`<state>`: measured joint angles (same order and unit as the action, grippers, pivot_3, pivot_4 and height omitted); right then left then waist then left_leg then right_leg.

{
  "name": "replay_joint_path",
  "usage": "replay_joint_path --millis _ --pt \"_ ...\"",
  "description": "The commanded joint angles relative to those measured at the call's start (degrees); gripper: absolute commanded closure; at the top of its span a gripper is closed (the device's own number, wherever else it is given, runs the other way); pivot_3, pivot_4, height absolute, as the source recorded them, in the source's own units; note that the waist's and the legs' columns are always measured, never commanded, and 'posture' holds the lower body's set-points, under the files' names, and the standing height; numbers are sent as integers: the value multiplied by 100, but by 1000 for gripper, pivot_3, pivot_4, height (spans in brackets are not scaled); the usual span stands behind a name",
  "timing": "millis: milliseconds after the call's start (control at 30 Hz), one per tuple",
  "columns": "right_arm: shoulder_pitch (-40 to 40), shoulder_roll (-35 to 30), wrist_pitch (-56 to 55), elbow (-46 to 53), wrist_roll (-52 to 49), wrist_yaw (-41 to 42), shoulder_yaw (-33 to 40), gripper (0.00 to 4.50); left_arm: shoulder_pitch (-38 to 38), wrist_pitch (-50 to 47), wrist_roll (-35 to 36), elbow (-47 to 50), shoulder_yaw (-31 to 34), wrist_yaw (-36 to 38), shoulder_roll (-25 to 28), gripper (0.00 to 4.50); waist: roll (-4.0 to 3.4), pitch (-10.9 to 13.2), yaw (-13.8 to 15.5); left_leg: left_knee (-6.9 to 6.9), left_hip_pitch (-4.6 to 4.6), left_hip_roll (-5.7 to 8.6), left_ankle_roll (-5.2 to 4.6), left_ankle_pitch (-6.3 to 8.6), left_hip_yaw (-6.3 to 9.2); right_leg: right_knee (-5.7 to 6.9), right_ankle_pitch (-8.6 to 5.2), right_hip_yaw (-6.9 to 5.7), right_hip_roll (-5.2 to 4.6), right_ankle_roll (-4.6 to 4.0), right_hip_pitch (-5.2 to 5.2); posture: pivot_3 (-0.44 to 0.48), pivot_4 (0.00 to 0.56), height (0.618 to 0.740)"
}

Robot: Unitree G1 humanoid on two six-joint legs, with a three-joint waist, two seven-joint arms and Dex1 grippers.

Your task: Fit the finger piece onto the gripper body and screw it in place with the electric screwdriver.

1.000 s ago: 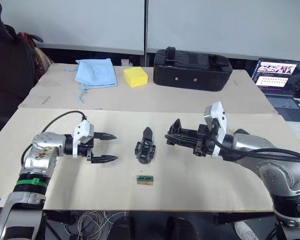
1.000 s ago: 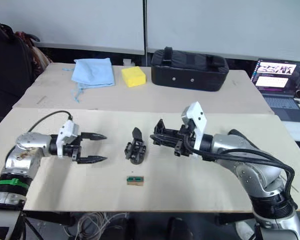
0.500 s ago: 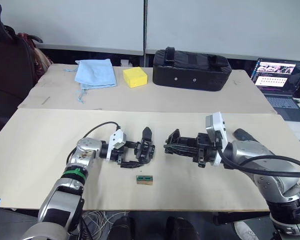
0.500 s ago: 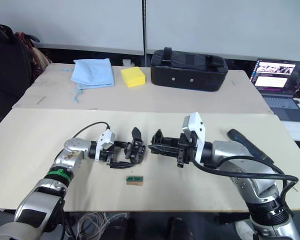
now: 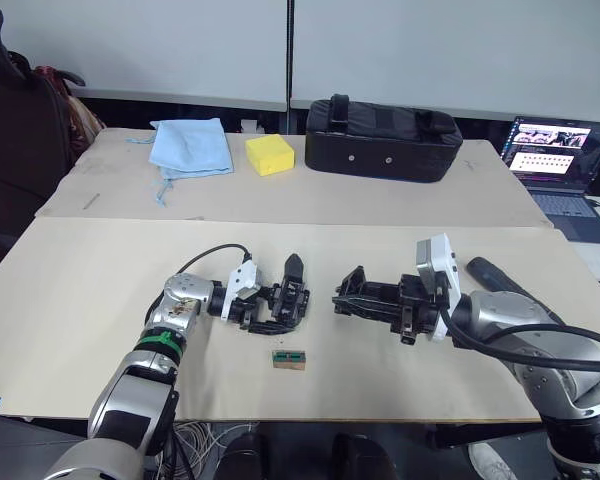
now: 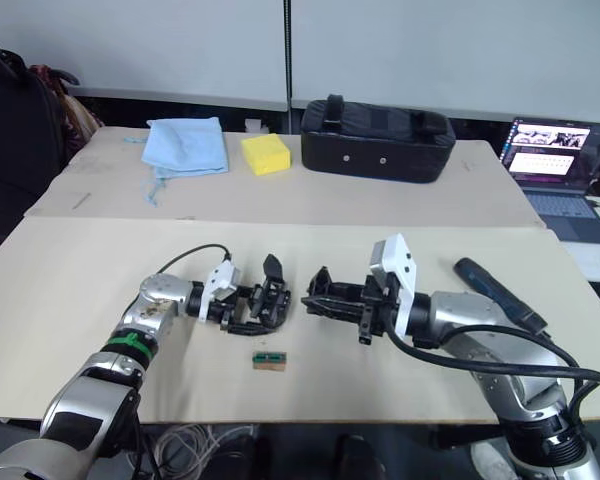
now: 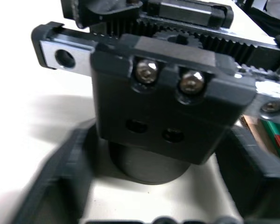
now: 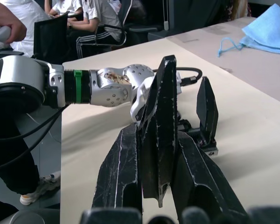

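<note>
The gripper body (image 5: 292,298) lies in the middle of the near table, one black prong standing up from it. My left gripper (image 5: 268,307) is open and straddles it from the left; in the left wrist view its screwed block and round drum (image 7: 168,126) sit between the fingers (image 7: 60,182). My right gripper (image 5: 342,300) is shut on the finger piece (image 8: 158,126), a black wedge held edge-up just right of the gripper body (image 8: 206,116). The electric screwdriver (image 6: 492,288) lies on the table behind my right forearm.
A small green-topped block (image 5: 289,358) sits near the front edge, just below the gripper body. On the far table are a blue cloth (image 5: 190,145), a yellow sponge (image 5: 270,154) and a black bag (image 5: 385,125). A laptop (image 5: 560,160) is at far right. People sit beyond (image 8: 88,18).
My left arm has swung in from the left, and its fingers now stand around the gripper body. The right gripper, still holding the finger piece, has barely shifted.
</note>
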<state>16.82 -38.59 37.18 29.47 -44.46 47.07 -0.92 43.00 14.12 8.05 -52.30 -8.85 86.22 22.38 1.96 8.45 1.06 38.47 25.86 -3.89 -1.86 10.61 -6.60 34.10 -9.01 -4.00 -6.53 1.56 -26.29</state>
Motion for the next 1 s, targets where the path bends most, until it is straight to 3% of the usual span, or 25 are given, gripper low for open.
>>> replay_joint_path --millis 33,133,400,633,1000 --pt "100 108 -279 109 105 0 127 4058 55 191 -92 1 11 -37 -2 2208 0 0 -6 0 0 0 0 0 0 0 0 0 0 0 1 0 150 740" --pt "373 411 -557 -49 455 3 -187 4058 89 257 -103 36 88 -350 -89 2208 0 0 -16 2 0 -1 0 0 0 2 0 0 1 0 1 0 150 740" --pt "1128 1252 -1192 -1054 1723 -54 -1241 4058 10 134 -172 171 -14 -222 -53 2208 -1 0 -34 27 5 -4 -2 2 0 10 1 -4 2 0 3 0 150 740" --pt "1205 1702 -1548 -1620 2055 159 -1508 4058 -13 66 -228 181 -76 -82 42 2208 -1 0 -48 29 8 -4 -3 3 -3 17 2 -4 3 0 1 0 150 740" --pt "1089 1842 -1963 -2078 2600 412 -1781 4058 -8 96 -307 51 -92 -96 140 2208 -2 -1 -72 30 4 -6 -2 3 -2 32 1 -5 4 0 0 0 150 740"
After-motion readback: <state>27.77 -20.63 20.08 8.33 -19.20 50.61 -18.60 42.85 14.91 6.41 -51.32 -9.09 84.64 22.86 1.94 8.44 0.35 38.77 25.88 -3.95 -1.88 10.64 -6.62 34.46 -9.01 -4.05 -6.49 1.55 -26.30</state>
